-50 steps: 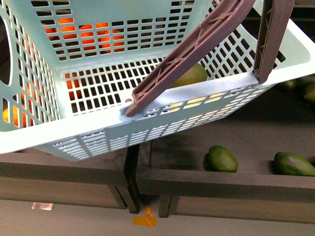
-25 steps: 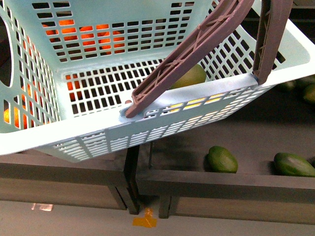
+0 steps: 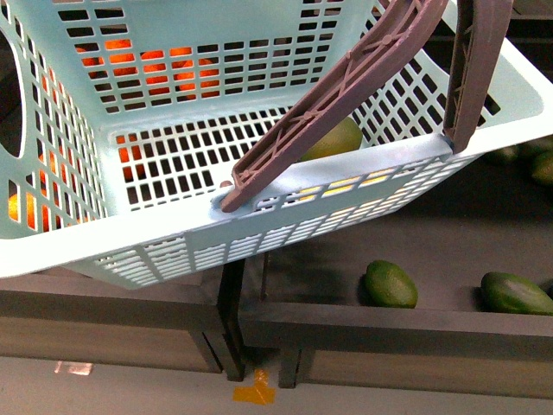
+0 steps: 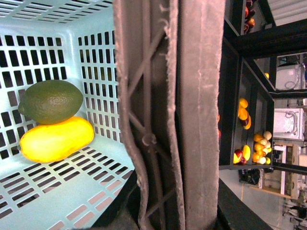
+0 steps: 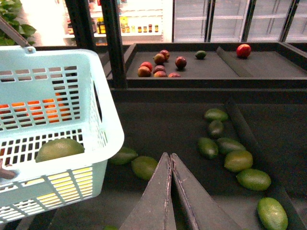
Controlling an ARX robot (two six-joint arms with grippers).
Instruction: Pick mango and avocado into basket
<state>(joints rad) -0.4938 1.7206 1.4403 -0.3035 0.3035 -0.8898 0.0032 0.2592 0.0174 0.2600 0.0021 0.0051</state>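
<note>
The light turquoise basket (image 3: 173, 251) fills the front view, tilted and held up off the stand, its brown-grey handles (image 3: 346, 86) raised. My left gripper is shut on the basket's handles (image 4: 187, 120); its fingers are hidden behind them. In the left wrist view the dark green avocado (image 4: 50, 101) rests on the yellow mango (image 4: 56, 139) in a corner of the basket's floor (image 4: 57, 191). The avocado also shows in the front view (image 3: 337, 138) and in the right wrist view (image 5: 58, 148). My right gripper (image 5: 170, 155) is shut and empty, beside the basket (image 5: 96, 134), over the dark bin.
A dark bin (image 5: 163, 120) holds several loose green fruits (image 5: 240, 160); some show in the front view (image 3: 390, 284). A far bin holds red fruits (image 5: 160, 64). Oranges (image 3: 164, 69) show through the basket's slots. A shelf with mixed fruit (image 4: 249, 139) stands beside the handles.
The basket has shifted slightly, its near wall dropping a little. The fruits in the bin have not moved.
</note>
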